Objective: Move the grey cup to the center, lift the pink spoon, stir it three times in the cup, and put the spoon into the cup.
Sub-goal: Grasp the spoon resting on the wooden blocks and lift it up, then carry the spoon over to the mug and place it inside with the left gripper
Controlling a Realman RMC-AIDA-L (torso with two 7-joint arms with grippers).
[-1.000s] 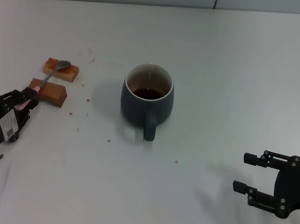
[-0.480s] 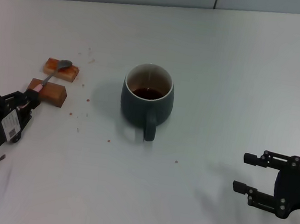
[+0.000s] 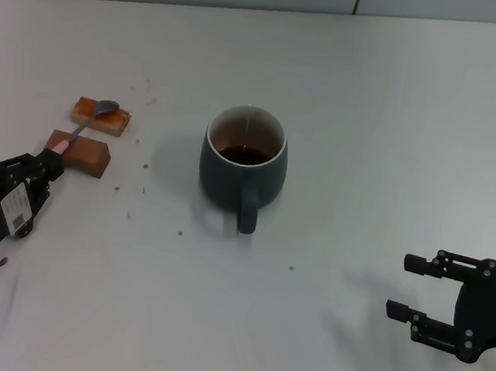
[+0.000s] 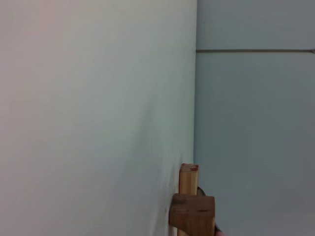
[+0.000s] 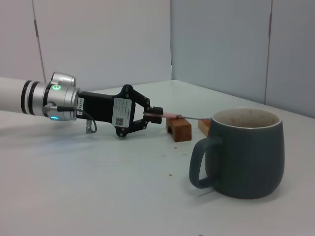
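The grey cup [image 3: 242, 162] stands upright mid-table with brown liquid inside and its handle toward me; it also shows in the right wrist view [image 5: 246, 157]. The pink spoon [image 3: 87, 123] lies across two brown blocks to the cup's left, with its silver bowl on the far block. My left gripper [image 3: 53, 160] is at the near end of the spoon's handle. In the right wrist view my left gripper [image 5: 156, 114] has its fingers closed on the spoon's [image 5: 172, 116] pink handle. My right gripper [image 3: 407, 284] is open and empty at the near right.
The far brown block [image 3: 102, 115] and the near brown block [image 3: 83, 153] hold the spoon off the table. The near block also shows in the left wrist view [image 4: 193, 211]. Small crumbs [image 3: 133, 190] are scattered between the blocks and the cup. A wall runs along the table's far edge.
My left gripper has closed further on the end of the spoon's handle. The spoon still lies on the blocks. The cup and the right arm have not moved.
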